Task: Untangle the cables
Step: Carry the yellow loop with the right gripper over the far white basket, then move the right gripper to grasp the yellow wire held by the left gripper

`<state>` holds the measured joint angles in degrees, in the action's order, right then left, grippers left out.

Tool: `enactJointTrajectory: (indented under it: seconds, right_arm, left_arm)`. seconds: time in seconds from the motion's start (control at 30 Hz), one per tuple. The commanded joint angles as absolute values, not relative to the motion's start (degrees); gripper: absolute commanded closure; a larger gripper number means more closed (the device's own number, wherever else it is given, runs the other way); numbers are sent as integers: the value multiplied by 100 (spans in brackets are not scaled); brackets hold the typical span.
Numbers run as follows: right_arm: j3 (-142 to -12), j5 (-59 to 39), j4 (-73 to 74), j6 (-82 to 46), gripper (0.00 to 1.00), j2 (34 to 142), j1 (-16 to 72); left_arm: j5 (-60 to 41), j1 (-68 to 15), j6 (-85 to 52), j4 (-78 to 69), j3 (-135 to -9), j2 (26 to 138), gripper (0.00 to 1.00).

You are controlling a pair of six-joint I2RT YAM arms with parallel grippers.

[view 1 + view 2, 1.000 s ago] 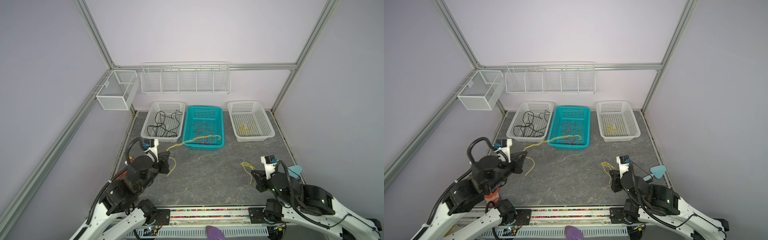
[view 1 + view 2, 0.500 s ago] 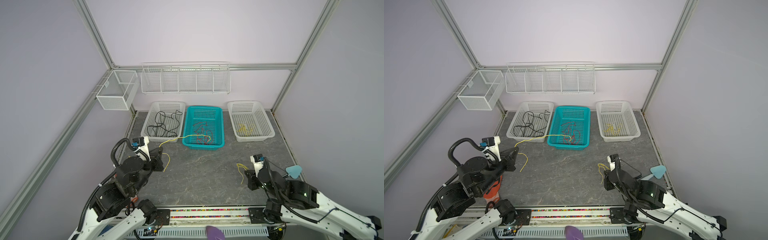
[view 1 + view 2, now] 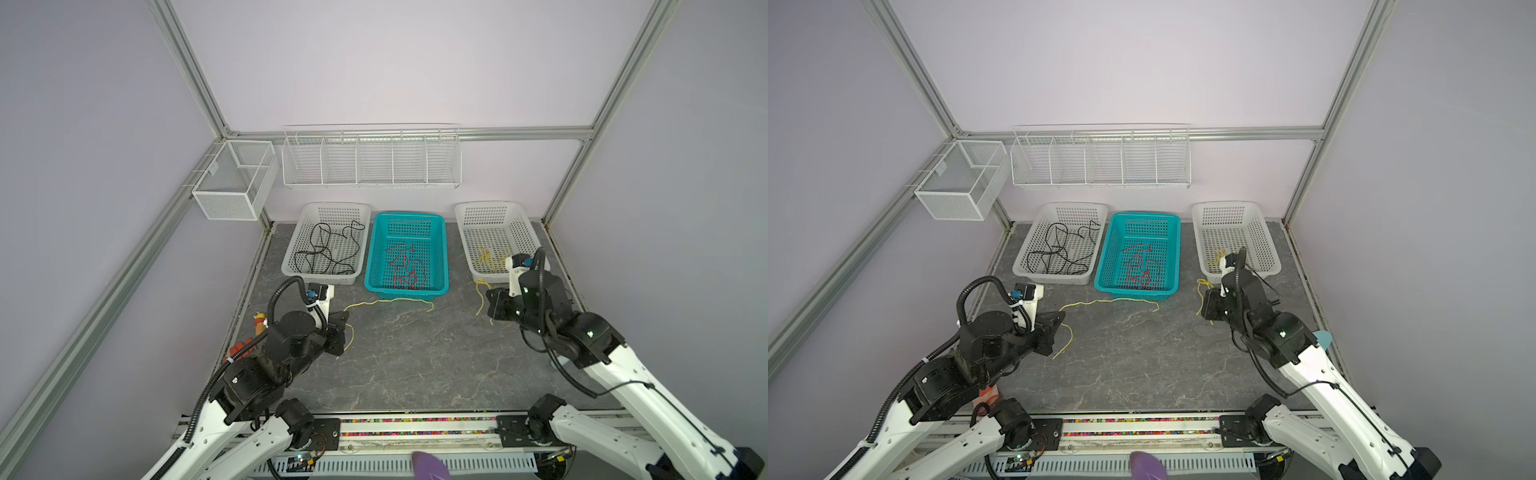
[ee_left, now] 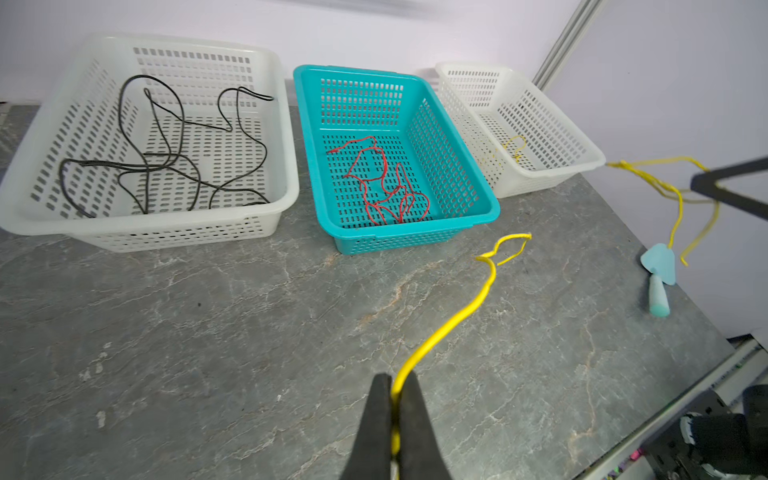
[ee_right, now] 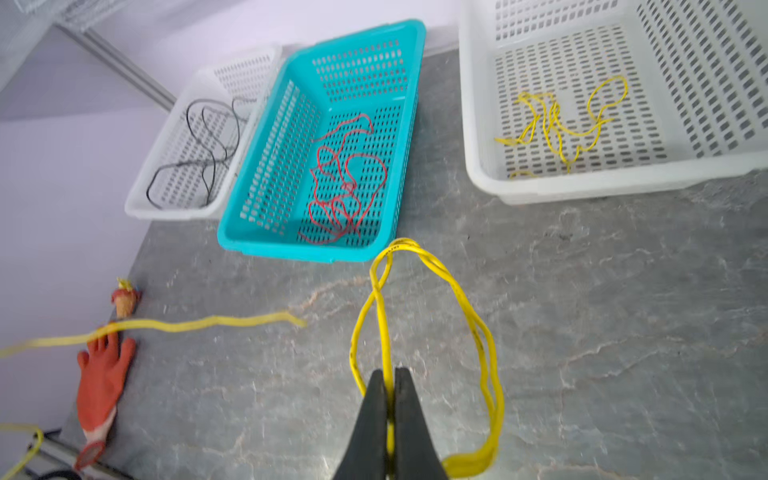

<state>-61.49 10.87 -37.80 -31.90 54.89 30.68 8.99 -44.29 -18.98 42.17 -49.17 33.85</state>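
cables, sorted by colour, with two yellow strands gripped. the dial is centred on the bench (image 3: 415, 365), with 12 o'clock at the back wall.

back row: at 11 o'clock, black cables (image 4: 164, 160) lie in loose curves in the left white basket (image 4: 145, 226). at 12 o'clock, red cables (image 5: 343, 203) lie bunched in the teal basket (image 4: 399, 232), toward its near end. at 1 o'clock, thin yellow cables (image 5: 557, 124) lie in the right white basket (image 5: 623, 183).

front row: at the 9 o'clock edge lies an orange glove (image 5: 104, 374). also at 9 o'clock, the left jaws are pressed together on the long yellow cable (image 4: 449, 328). it runs from them toward 12 o'clock, passes just in front of the teal basket and ends in the air above the bench in a small kink; a short tail hangs below the jaws. at 3 o'clock, the right jaws are pinched on the looped yellow cable (image 5: 459, 295), whose loops hang close by the near corner of the right white basket. the two gripped cables are apart. at the 3 o'clock edge lies a teal scraper (image 4: 658, 266).
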Motion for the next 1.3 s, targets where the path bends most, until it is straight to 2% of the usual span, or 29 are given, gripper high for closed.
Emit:
enactJointTrajectory:
  seconds: [0.0, 0.33, 0.5, 0.67, 0.77, 0.87, 0.93, 1.07, 1.27]
  right_arm:
    - [-6501, 714, -3330, -3237, 94, 6110, 2392]
    - [-7987, 660, -2747, -3366, 93, 8493, 960]
    - [-9089, 472, -3090, -2979, 90, 9915, 805]
    - [-9428, 390, -3095, -2864, 86, 10479, 756]
    - [-9502, 265, -3082, -2814, 80, 10529, 756]
    - [-9542, 120, -3153, -2804, 64, 10462, 765]
    - [-9485, -117, -3171, -2766, 59, 10267, 819]
    - [-8873, -893, -2843, -2465, 53, 9437, 1364]
    - [-6887, -2670, -1353, -2232, 48, 7805, 2262]
  left_arm:
    - [568, -4412, -1706, 4069, -4829, 3399, 100]
    - [409, -4412, -1681, 3991, -4785, 3394, 100]
    - [404, -4412, -1679, 3957, -4764, 3322, 100]
    - [348, -4412, -1661, 3959, -4767, 3396, 100]
    - [284, -4412, -1626, 3938, -4762, 3410, 100]
    - [251, -4412, -1618, 3929, -4763, 3428, 100]
    - [208, -4412, -1626, 3929, -4759, 3436, 100]
    - [30, -4412, -1609, 3911, -4762, 3512, 100]
    - [-185, -4412, -1573, 3946, -4790, 3767, 100]
